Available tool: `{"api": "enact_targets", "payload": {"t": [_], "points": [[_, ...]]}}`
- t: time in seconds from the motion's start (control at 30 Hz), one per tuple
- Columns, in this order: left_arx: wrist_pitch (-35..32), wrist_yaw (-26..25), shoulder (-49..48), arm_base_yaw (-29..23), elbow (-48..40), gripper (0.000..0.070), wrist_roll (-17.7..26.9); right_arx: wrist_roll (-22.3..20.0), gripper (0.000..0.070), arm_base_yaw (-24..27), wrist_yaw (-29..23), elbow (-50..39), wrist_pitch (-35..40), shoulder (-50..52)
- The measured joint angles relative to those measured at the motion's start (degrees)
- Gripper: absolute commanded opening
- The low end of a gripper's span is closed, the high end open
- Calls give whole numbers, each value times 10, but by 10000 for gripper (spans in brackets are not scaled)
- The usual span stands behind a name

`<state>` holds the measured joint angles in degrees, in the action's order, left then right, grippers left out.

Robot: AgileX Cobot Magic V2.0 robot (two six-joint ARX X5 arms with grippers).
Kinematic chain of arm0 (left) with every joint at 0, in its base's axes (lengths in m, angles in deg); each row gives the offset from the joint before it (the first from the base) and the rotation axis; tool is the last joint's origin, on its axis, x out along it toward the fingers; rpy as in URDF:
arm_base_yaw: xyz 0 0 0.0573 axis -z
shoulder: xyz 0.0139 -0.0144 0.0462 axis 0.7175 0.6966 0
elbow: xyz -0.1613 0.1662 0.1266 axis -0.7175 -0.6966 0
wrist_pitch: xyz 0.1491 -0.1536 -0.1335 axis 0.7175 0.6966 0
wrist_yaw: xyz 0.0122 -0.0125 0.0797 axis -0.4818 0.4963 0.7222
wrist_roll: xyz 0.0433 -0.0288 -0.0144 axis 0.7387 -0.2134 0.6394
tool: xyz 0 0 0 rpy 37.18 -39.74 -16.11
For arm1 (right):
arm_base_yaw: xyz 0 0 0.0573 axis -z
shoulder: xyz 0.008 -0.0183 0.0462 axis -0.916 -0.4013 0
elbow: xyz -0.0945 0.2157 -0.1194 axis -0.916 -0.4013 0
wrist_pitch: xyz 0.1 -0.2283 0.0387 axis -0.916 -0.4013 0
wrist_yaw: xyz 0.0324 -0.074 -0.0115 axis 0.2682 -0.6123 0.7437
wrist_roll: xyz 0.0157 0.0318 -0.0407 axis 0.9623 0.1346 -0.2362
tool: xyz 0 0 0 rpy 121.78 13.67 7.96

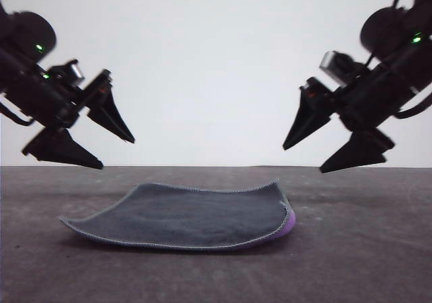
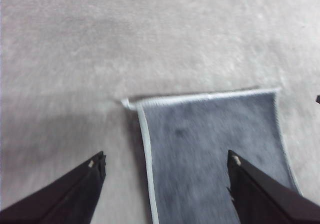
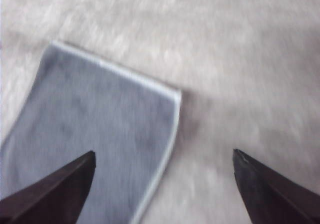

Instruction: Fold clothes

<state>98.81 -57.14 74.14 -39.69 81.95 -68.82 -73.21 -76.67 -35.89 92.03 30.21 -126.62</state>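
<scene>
Front view: cloth (image 1: 189,216) lies on the tabletop (image 1: 364,262), dark grey face up, light stitched edging all round, a sliver of purple peeking out at its right edge. It looks already doubled over, purple inside, but can't confirm the layer count from here. Left gripper (image 1: 101,144) hangs above and outboard of the cloth's left side, jaws spread, nothing in them. Right gripper (image 1: 320,156) mirrors it above the cloth's right side, also spread and empty. Neither touches the cloth. Left wrist view: left gripper (image 2: 165,169) straddles the cloth's (image 2: 210,154) side hem, one corner just ahead of the fingers. Right wrist view, blurred: right gripper (image 3: 162,164) is likewise over a side hem of the cloth (image 3: 95,134), a corner just ahead. Handling guess: light, thin, limp; it will drape and sag as soon as it's lifted, so a one-point pick will let it swing. The edging is the firmest part. Best hold is a pinch at the corners on the hem, one per gripper, taking all layers together. Fuzzy tabletop may drag on the fabric.
</scene>
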Motion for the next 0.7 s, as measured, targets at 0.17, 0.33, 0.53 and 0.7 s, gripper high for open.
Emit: {"api": "enact_targets", "payload": {"t": [0.17,0.33,0.53,0.7], "points": [[38,-12,70,8,69,470,0,15,556,-6,24,47,2,-55],[50,-30,118,15,106,470,-1,25,555,-15,27,64,0,-96],[35,-36,139,27,115,470,0,30,554,-26,27,66,4,-111],[22,-41,146,36,118,470,0,37,508,-33,26,67,15,-114]]}}
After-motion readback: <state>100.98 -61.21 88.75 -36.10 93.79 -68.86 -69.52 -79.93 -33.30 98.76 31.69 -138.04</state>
